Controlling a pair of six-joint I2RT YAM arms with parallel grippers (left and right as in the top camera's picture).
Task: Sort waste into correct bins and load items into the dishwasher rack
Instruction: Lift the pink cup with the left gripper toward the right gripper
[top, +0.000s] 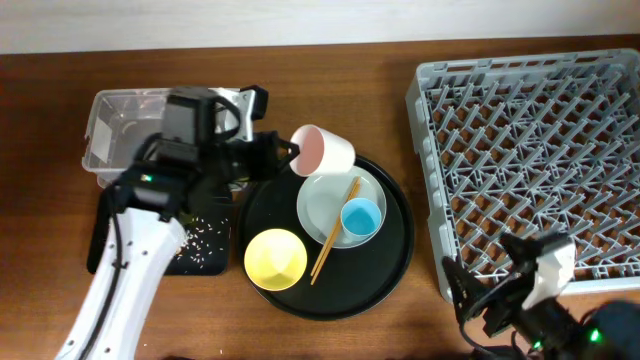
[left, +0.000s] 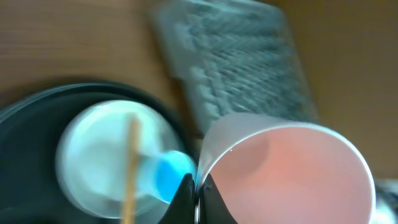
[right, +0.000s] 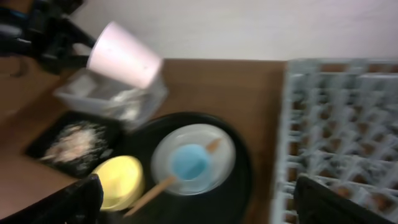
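Two bins sit at the far left of the tabletop (top: 340, 90): the clear plastic box (top: 120, 135) at the back and, just in front of it, the shallow black tray (top: 215, 262), with crumbly food scraps (top: 205, 232) scattered inside. Right of the box, the left tool (top: 288, 152) is clamped tight on the rim of the pink cup (top: 325, 150). The cup hangs in the air, tipped on its side with its mouth toward the tool, over the back edge of the round black tray (top: 395, 265). On that tray the yellow bowl (top: 275, 257) sits at the front left. The plate (top: 325, 205) lies behind and to the right of it, and the blue cup (top: 361, 217) stands upright on the plate's right half. Thin chopsticks (top: 333, 235) slant from the plate down toward the tray's front. Farther right, apart from the tray, stands the dishwasher rack (top: 540, 140). Near its front left corner the right tool (top: 478, 298) hovers with its jaws spread wide, gripping nothing.
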